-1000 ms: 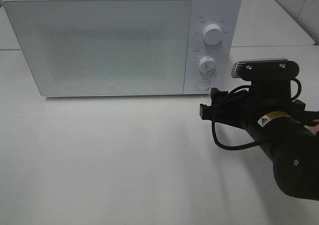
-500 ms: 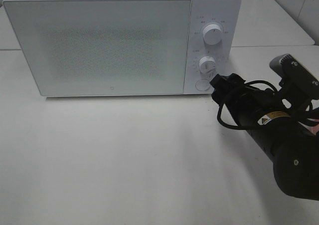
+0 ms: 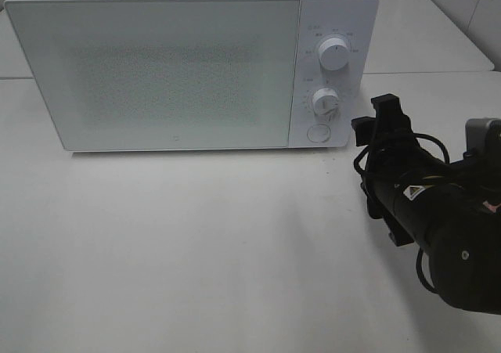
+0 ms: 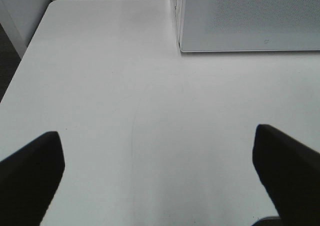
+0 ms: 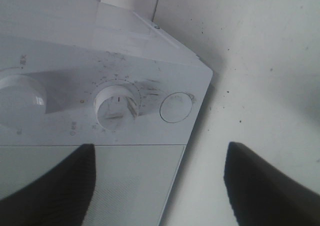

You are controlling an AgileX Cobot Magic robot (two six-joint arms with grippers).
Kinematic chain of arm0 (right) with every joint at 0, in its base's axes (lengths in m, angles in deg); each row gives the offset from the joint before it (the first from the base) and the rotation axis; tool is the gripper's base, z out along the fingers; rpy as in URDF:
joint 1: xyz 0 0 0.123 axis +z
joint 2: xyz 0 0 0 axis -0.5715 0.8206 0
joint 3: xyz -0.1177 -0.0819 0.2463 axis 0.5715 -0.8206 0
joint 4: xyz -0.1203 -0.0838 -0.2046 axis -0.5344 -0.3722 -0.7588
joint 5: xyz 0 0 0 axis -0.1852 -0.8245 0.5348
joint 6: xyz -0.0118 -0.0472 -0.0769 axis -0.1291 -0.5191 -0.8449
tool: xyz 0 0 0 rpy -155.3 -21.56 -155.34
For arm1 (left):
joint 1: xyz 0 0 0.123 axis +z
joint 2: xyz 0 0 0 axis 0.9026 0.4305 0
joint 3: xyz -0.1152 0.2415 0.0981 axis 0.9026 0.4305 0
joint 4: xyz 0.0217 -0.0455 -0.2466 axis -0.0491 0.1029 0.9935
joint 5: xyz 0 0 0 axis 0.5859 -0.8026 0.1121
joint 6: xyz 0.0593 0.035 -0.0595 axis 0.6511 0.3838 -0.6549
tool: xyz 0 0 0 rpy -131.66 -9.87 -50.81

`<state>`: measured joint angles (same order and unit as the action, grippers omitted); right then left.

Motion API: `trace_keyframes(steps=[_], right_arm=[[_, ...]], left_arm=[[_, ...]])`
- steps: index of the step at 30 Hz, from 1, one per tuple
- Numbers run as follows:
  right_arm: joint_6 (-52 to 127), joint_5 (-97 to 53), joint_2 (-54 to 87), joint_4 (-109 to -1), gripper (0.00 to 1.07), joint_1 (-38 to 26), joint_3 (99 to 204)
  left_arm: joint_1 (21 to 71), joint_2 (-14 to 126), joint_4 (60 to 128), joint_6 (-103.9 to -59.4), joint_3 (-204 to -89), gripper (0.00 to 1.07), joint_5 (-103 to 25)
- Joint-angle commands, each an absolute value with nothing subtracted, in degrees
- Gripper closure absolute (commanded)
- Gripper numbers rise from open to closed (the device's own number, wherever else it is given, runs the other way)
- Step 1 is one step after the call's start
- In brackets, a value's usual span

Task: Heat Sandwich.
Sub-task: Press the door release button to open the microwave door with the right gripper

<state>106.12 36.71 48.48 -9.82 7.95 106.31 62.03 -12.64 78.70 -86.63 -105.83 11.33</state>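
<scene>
A white table [image 3: 196, 251] fills all three views, with a pale wall and a second surface behind it. On the table stands the white microwave [image 3: 172, 71], its frosted door [image 3: 156, 75] shut flat against the body. To its right lies the black right arm [image 3: 438, 228], the largest moving thing in sight.

Over the last second that arm has rolled its wrist. It swung its tip up to the control panel, then drew back to the right. The right gripper [image 5: 159, 156] now hangs just off the microwave's lower right corner, apart from it. Its jaws are spread wide with nothing between them. The left gripper [image 4: 156, 146] hovers over bare table in front of the microwave, also spread and empty.

On the panel are the upper knob [image 3: 335, 55], the lower knob [image 3: 325, 101] and the round button [image 3: 318, 132]. The right wrist view looks straight at the last two.

The sandwich shows in no view; whether it sits behind the door cannot be told. The approach and retreat probably mean a try at the button, but the door has not opened.
</scene>
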Motion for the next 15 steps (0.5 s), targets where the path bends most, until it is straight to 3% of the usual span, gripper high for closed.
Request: trace_keyframes(steps=[1,3,4,5,7,9,10,13,15], right_arm=[[111.73,36.08,48.60,-10.39,0.48,8.12,106.77],[115.46,36.08,48.60,-10.39,0.57,8.12,106.77],[118.04,35.68,48.60,-10.39,0.67,8.12,106.77],[118.04,35.68,48.60,-10.39,0.67,8.12,106.77],[118.67,34.53,48.60,-10.39,0.78,8.12,106.77],[118.50,31.96,48.60,-10.39,0.94,8.12,106.77],[118.50,31.96,48.60,-10.39,0.94,8.12,106.77],[117.46,30.24,48.60,-10.85,1.07,8.12,106.77],[117.35,30.24,48.60,-10.85,1.07,8.12,106.77]], left_arm=[[62.09,-13.95,78.58,-86.51,-105.72,0.09,11.33],[62.09,-13.95,78.58,-86.51,-105.72,0.09,11.33],[62.09,-13.95,78.58,-86.51,-105.72,0.09,11.33],[62.09,-13.95,78.58,-86.51,-105.72,0.09,11.33],[62.09,-13.95,78.58,-86.51,-105.72,0.09,11.33],[62.09,-13.95,78.58,-86.51,-105.72,0.09,11.33],[62.09,-13.95,78.58,-86.51,-105.72,0.09,11.33],[62.09,-13.95,78.58,-86.51,-105.72,0.09,11.33],[62.09,-13.95,78.58,-86.51,-105.72,0.09,11.33]])
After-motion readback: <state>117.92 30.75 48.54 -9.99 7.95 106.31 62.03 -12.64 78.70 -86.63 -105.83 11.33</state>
